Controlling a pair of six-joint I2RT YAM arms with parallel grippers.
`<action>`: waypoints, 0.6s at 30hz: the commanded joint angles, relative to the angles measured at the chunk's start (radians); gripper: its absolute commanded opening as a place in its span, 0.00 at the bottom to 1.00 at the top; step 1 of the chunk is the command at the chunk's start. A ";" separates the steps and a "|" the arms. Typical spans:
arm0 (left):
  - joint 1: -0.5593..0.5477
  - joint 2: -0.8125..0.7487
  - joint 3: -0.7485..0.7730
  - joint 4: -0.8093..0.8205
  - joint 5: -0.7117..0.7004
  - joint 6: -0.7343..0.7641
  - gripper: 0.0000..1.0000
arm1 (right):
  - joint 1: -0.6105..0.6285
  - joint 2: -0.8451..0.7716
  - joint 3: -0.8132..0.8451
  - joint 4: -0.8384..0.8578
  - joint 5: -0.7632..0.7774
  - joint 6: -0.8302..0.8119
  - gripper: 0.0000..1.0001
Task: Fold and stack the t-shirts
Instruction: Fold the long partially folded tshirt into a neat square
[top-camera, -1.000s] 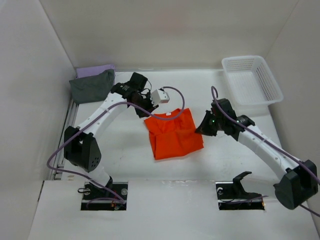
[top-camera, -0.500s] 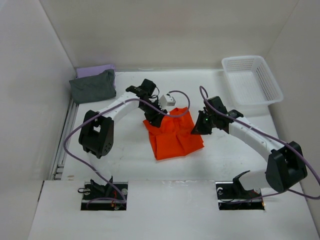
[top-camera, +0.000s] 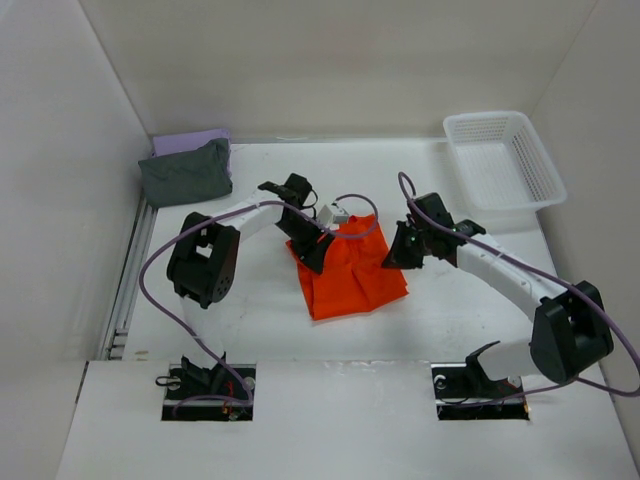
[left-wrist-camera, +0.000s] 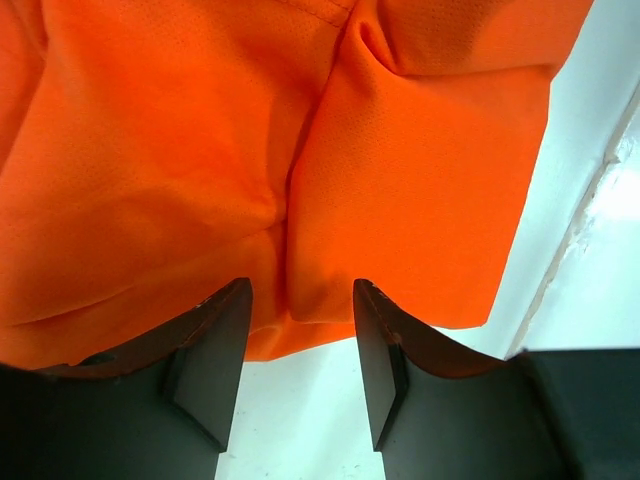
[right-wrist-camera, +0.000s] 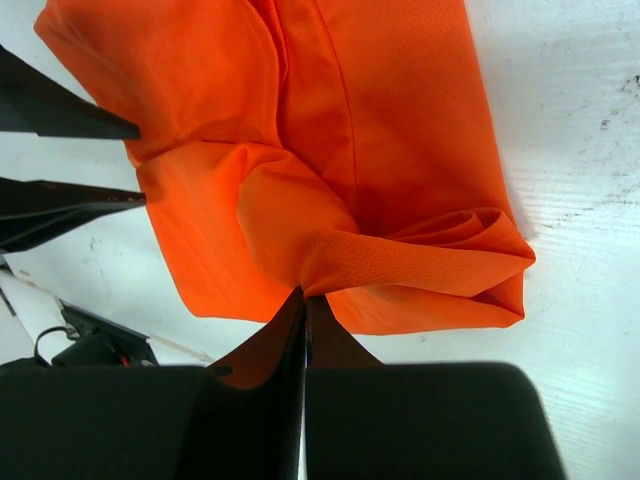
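Observation:
The orange t-shirt (top-camera: 352, 270) lies partly folded in the middle of the table. My left gripper (top-camera: 314, 252) stands open at its left edge. In the left wrist view (left-wrist-camera: 298, 296) the shirt's hem (left-wrist-camera: 400, 200) lies loose just at the tips and neither finger presses on it. My right gripper (top-camera: 394, 256) is shut on a raised fold at the shirt's right edge, and the right wrist view (right-wrist-camera: 305, 292) shows the cloth (right-wrist-camera: 300, 120) pinched between the tips. The dark grey t-shirt (top-camera: 186, 172) lies folded on top of the lavender t-shirt (top-camera: 192, 138) in the far left corner.
A white mesh basket (top-camera: 503, 160) stands at the far right. White walls enclose the table on the left, back and right. Purple cables loop from both arms over the table. In the right wrist view the left fingers (right-wrist-camera: 62, 122) show at the shirt's far side.
My left gripper has opened and moved nearer, down to the orange t-shirt's left edge. My right gripper has shifted slightly left, still pinching the cloth.

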 joint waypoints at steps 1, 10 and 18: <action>-0.011 -0.003 -0.039 -0.007 0.061 0.008 0.44 | 0.000 0.008 -0.022 0.042 0.007 -0.021 0.00; -0.016 0.006 -0.054 0.024 -0.005 -0.001 0.43 | 0.000 -0.009 -0.040 0.050 0.009 -0.018 0.01; -0.054 -0.032 -0.062 0.016 0.031 -0.027 0.08 | 0.000 -0.023 -0.063 0.067 0.009 -0.007 0.01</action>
